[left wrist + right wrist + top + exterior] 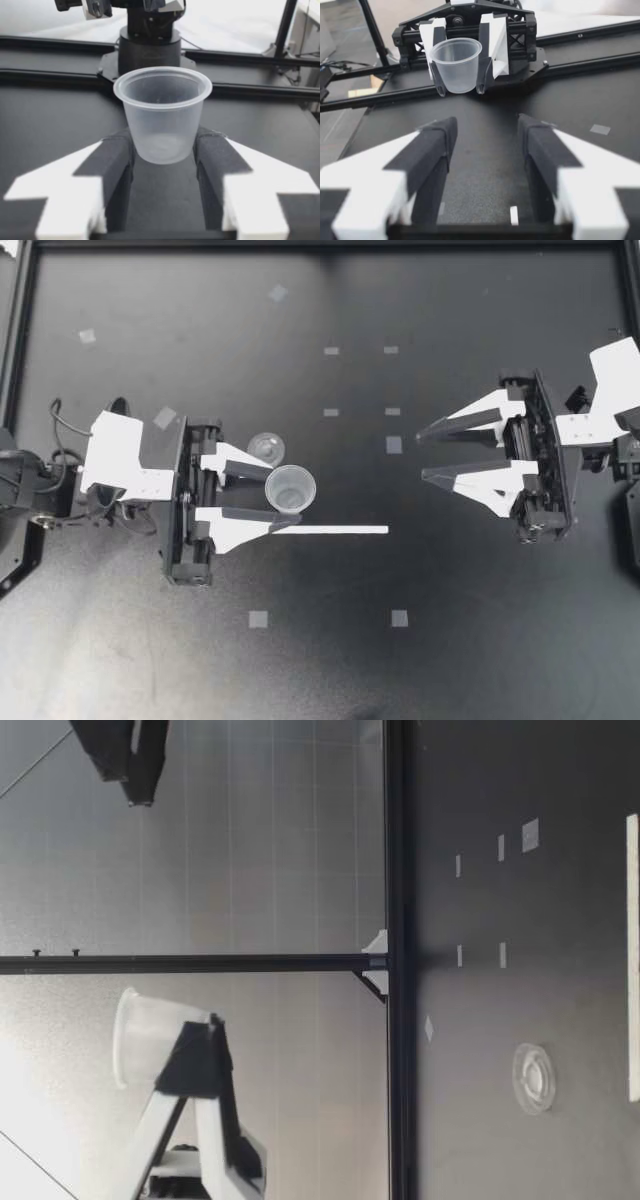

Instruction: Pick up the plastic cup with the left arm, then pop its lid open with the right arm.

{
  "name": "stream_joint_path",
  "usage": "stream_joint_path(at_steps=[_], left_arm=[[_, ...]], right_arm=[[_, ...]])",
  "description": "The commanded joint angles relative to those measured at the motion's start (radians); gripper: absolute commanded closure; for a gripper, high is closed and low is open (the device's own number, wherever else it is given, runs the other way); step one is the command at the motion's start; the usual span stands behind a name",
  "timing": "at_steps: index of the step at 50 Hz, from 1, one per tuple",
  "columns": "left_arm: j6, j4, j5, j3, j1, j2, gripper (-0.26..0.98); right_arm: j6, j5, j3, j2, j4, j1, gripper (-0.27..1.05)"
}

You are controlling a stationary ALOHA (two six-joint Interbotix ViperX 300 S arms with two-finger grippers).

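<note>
Left gripper (284, 496) is clamped on a clear plastic cup (290, 488). In the left wrist view both dark pads (116, 165) press the cup's lower wall from 2 sides; cup upright, mouth up, looks empty. Low view shows the cup (150, 1035) held well above the table (480, 660), not touching it. It hangs over the table's left half, approx midway between the edge nearest the low camera & the one opposite. A small clear round lid (266, 448) lies flat on the table just beside the cup, on the side away from that camera, partly under a finger of the left gripper in top view. A thin white strip (335, 530) lies flat, running from under the left gripper toward the table's middle. Right gripper (421, 454) hovers over the table's right half, fingers spread wide w/ nothing between, pointing at the cup, well apart from it. Small grey tape squares (394, 444) dot the table
</note>
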Motion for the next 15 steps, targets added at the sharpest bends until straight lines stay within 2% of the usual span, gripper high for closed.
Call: stream_joint_path(at_steps=[1, 15], left_arm=[[0.002, 0.0, -0.006, -0.015, 0.0, -0.009, 0.59], [0.005, 0.0, -0.005, -0.014, 0.0, -0.009, 0.59]], right_arm=[[-0.002, -0.005, -0.011, -0.002, 0.0, -0.003, 0.23], [0.0, -0.005, -0.011, -0.002, 0.0, -0.003, 0.23]])
